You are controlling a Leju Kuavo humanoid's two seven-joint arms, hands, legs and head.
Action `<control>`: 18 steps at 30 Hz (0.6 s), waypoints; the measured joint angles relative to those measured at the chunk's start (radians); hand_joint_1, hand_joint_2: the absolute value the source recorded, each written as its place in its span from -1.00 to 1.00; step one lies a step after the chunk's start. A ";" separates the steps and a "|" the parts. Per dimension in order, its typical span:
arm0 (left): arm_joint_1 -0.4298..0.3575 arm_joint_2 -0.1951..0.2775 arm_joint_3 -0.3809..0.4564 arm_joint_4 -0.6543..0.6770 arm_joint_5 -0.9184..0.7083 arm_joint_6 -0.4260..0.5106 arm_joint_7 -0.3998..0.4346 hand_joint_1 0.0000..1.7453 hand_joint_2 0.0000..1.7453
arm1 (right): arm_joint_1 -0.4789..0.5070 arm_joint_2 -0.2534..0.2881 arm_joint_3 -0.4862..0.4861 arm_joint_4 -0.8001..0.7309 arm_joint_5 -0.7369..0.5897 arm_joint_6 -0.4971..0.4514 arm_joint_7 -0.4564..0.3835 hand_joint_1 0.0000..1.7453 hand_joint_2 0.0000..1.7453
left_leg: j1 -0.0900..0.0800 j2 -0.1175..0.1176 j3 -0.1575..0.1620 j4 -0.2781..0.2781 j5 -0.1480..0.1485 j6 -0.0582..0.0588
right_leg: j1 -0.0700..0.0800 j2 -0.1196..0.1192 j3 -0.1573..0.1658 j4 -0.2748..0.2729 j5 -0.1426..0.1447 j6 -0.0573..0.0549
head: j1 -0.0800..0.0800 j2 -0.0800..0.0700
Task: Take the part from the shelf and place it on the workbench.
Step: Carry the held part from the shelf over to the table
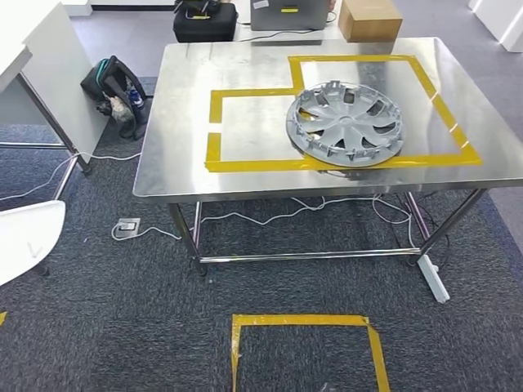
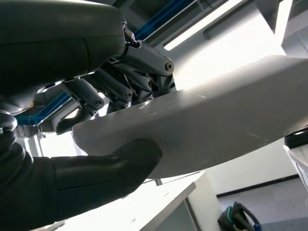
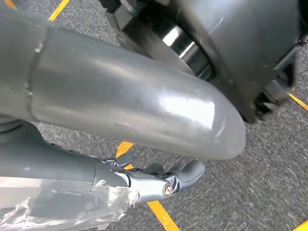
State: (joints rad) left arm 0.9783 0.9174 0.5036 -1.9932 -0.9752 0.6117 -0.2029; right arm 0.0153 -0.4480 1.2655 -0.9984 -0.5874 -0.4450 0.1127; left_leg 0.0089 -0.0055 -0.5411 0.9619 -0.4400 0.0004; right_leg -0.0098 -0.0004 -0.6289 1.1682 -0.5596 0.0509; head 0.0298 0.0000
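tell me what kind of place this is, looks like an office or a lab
Likely a robot test area set up in an office: a steel workbench marked with yellow tape holds a hubcap, over grey carpet with loose cables.

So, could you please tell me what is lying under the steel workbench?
Under the workbench, white cables trail over grey carpet, with a white power strip by one leg. The tabletop hides whatever lies further back.
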 joint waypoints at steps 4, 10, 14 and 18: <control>0.012 0.019 -0.024 -0.001 -0.026 0.032 0.013 1.00 1.00 | 0.000 0.005 -0.003 0.011 0.007 0.008 0.002 -1.00 -1.00 | -0.003 -0.001 0.002 0.001 -0.003 0.004 | 0.000 0.001 -0.053 0.100 -0.009 0.001 | 0.002 0.000; 0.008 0.056 -0.065 -0.003 -0.042 0.070 0.029 1.00 1.00 | -0.003 0.010 -0.014 0.021 0.015 0.008 0.003 -1.00 -1.00 | -0.008 -0.007 0.004 0.010 -0.013 -0.019 | 0.000 0.004 0.078 -0.154 0.085 -0.018 | 0.000 0.000; 0.002 0.071 -0.087 -0.004 -0.048 0.082 0.037 1.00 1.00 | 0.001 0.013 -0.020 0.024 0.020 0.006 0.003 -1.00 -1.00 | -0.005 -0.002 -0.031 0.087 -0.057 -0.038 | -0.006 0.005 0.087 -0.160 0.070 -0.044 | -0.006 0.000; 0.000 0.073 -0.105 -0.004 -0.057 0.085 0.039 1.00 1.00 | 0.007 0.014 -0.020 0.027 0.024 0.006 0.003 -1.00 -1.00 | -0.002 -0.001 -0.171 0.312 -0.115 -0.046 | -0.004 0.001 0.102 -0.160 0.047 -0.049 | -0.010 0.000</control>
State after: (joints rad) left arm 0.9785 0.9907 0.3983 -1.9974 -1.0323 0.6970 -0.1641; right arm 0.0221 -0.4337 1.2450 -0.9717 -0.5633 -0.4392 0.1160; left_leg 0.0065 -0.0069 -0.7120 1.2735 -0.5549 -0.0452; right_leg -0.0134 0.0004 -0.5268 1.0077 -0.5123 0.0020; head 0.0201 0.0000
